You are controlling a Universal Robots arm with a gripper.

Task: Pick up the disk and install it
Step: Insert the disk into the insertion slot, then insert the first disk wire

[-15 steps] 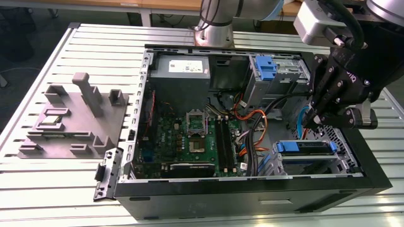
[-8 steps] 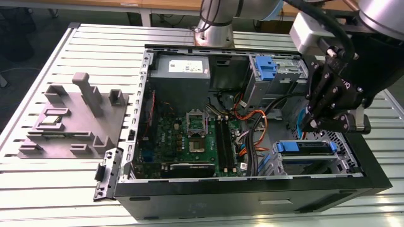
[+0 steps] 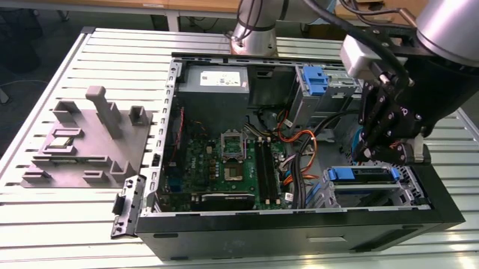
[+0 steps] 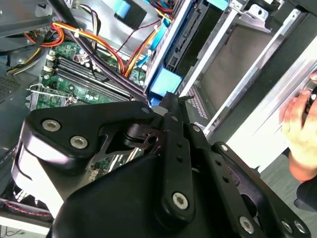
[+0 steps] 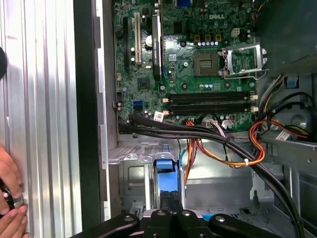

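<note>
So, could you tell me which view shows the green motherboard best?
The first wrist view: the green motherboard lies face-on, nearly whole. The exterior view shows it slanted; the second wrist view catches one corner behind cables.

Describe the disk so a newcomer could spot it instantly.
In the open computer case, go to the corner at the exterior view's right, below the gripper. The disk lies flat there, black with blue end pieces, unlike the upright blue latch farther back.
</note>
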